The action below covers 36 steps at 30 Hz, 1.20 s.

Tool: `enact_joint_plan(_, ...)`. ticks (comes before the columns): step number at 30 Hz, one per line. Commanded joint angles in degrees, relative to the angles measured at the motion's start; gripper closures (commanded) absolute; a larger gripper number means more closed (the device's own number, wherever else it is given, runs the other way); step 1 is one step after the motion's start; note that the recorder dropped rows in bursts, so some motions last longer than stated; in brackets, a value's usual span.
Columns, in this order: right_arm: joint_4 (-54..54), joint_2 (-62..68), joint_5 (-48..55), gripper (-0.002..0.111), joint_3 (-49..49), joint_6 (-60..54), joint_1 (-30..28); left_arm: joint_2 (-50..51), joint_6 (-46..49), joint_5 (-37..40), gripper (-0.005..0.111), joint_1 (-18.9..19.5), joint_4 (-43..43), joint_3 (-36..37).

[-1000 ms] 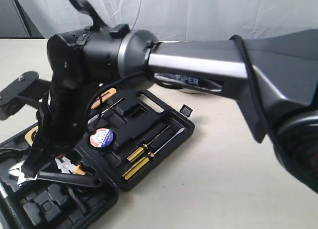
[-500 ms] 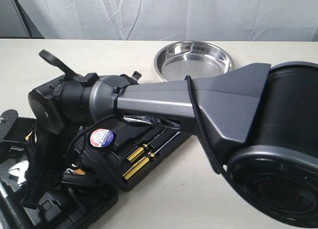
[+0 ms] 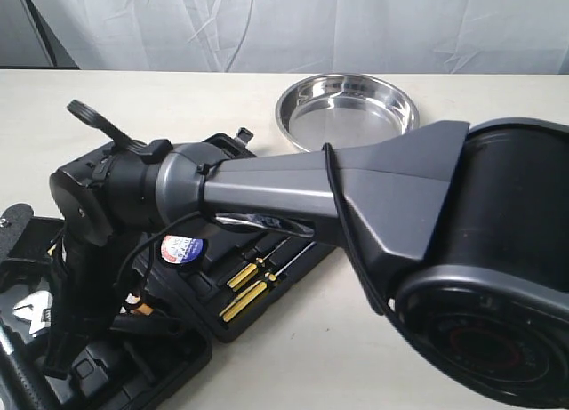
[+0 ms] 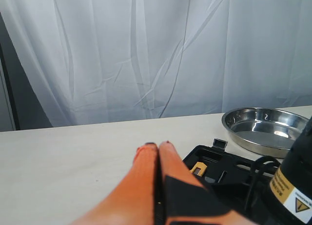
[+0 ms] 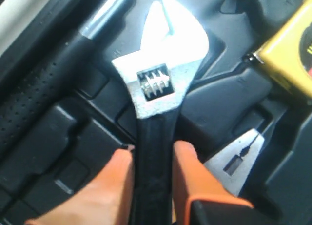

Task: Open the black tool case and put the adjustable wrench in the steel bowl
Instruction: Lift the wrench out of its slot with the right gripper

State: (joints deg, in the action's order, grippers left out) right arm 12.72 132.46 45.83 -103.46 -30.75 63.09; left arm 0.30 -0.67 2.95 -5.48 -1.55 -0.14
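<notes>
Lying lengthwise in my right claw (image 5: 152, 153), which is clamped on its black handle with the silver head pointing away, the adjustable wrench (image 5: 156, 108) rests in the open black tool case (image 3: 169, 357), the steel bowl (image 3: 347, 112) well apart across the tabletop (image 3: 293, 365), while my left claw (image 4: 157, 146) is pressed together on nothing.

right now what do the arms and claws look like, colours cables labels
The right arm is dark grey and black with a silver band near the wrist and a thin black cable along it. The left claw and right claw have orange fingers with black bases. A yellow warning label sits on one black housing.
</notes>
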Motion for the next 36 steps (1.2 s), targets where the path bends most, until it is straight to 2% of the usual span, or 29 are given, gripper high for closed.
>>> enact_joint_plan(1, -2.83, 0.76, 2.27, 0.109, 0.35, -0.02, -0.14, -0.30, -0.25, -0.03, 0.107, -0.37, -0.59, 0.14)
enact_joint_plan(15, -2.26, -7.02, -1.44, 0.109, 0.35, 0.94, -0.36, -0.30, -0.25, -0.03, 0.107, -0.37, -0.59, 0.14)
enact_joint_plan(31, -2.17, -6.24, 0.69, 0.109, 0.35, 2.32, -0.41, -0.30, -0.25, -0.03, 0.107, -0.37, -0.59, 0.14)
enact_joint_plan(33, -2.02, -5.23, -0.61, 0.103, 0.35, 2.32, -0.41, -0.30, -0.25, -0.03, 0.107, -0.37, -0.59, 0.14)
enact_joint_plan(36, -2.10, -3.36, -1.64, 0.078, 0.35, 3.27, -0.41, -0.30, -0.25, -0.03, 0.107, -0.37, -0.59, 0.14)
